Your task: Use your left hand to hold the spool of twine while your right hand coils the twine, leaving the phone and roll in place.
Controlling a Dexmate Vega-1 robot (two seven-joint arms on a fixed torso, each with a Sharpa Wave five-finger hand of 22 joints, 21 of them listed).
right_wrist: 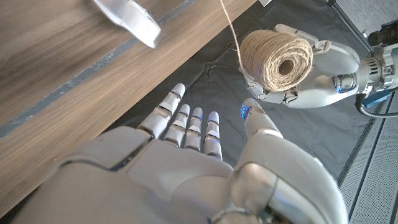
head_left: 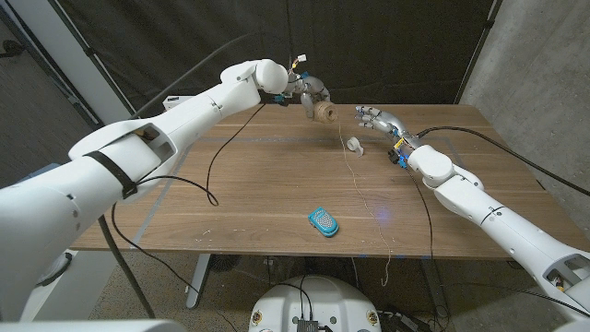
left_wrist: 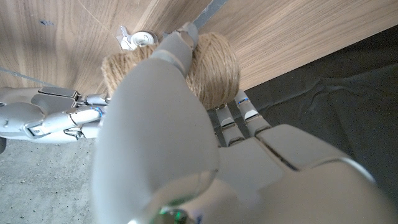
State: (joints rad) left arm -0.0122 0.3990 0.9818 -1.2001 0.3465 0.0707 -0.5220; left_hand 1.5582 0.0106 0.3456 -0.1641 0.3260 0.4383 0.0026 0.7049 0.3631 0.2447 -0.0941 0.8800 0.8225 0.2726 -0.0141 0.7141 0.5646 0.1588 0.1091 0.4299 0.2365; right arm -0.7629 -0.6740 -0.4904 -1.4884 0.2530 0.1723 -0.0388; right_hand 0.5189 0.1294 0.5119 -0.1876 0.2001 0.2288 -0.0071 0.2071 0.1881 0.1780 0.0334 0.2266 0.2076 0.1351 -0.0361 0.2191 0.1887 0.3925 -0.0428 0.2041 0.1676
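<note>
Your left hand (head_left: 312,92) is gripping the spool (head_left: 324,112) at twelve o'clock; your right hand (head_left: 380,120), fingers spread and empty, is risking snagging the slack twine (head_left: 358,184) and dragging the roll (head_left: 356,145).

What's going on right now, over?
Left hand holds twine spool above table. Right hand open, nearby. Twine strand trails across table. Small roll, phone untouched.

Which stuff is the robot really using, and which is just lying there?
Using:
spool of twine, gripped by the left hand
loose twine trailing over the table
right hand, open, holding nothing

Just lying there:
blue phone
small white roll
</note>
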